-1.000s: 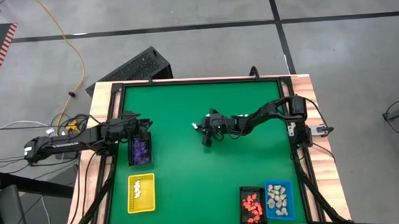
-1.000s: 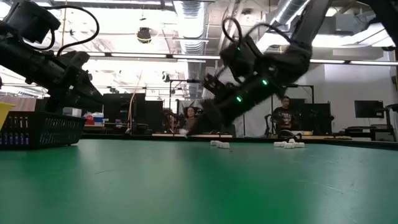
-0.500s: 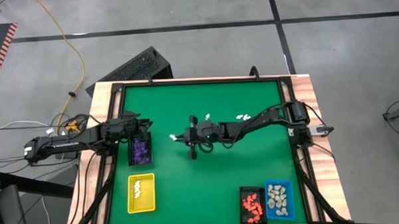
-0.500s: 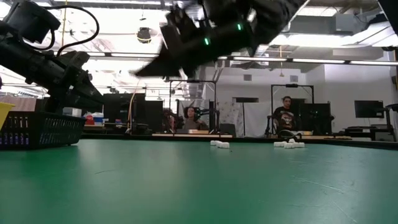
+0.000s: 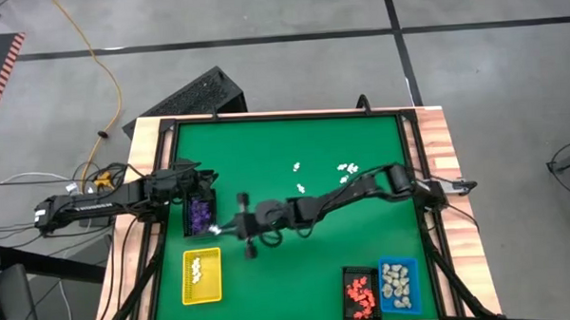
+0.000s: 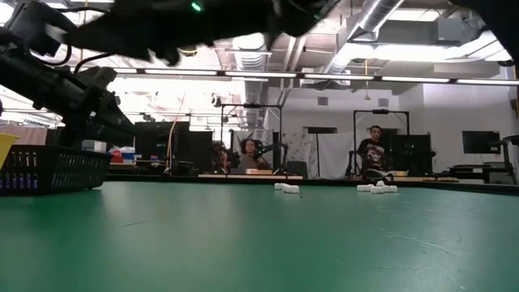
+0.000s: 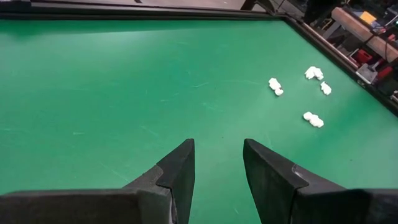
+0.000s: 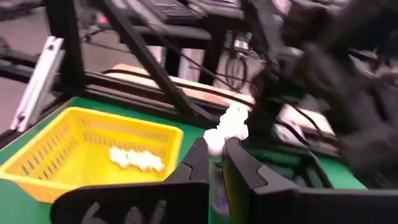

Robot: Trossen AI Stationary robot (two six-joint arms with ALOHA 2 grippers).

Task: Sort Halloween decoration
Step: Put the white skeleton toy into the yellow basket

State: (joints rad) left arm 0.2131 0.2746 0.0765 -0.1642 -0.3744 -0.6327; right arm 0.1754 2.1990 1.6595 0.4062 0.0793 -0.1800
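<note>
R gripper (image 5: 232, 225) reaches far across the green table (image 5: 294, 141) toward the L side, sitting between the black tray (image 5: 200, 216) and the yellow tray (image 5: 201, 276). In R wrist view its fingers (image 8: 198, 163) are nearly pressed together, pinching a small white figurine (image 8: 229, 127) at the tips; yellow tray w/ a few white figurines (image 8: 135, 160) lies just below and beyond. L gripper (image 5: 202, 179) hovers at the far end of the black tray, over the table's L edge; L wrist view shows jaws spread w/ a clear gap, nothing between the fingers (image 7: 180, 171), touching nothing. Black tray holds purple figurines (image 5: 202, 215). Yellow tray in high view has white pieces near its middle. Loose white figurines (image 5: 345, 167) remain on the table, far-R of centre, a few scattered near each other; same group seen in L wrist view (image 7: 313, 73) and as small white lumps in low view (image 6: 377, 188). Near-R corner: another black tray w/ orange-red figurines (image 5: 359, 292), touching a blue tray w/ cream-beige figurines (image 5: 397, 280). Low view: R arm is a dark blur across the top.
</note>
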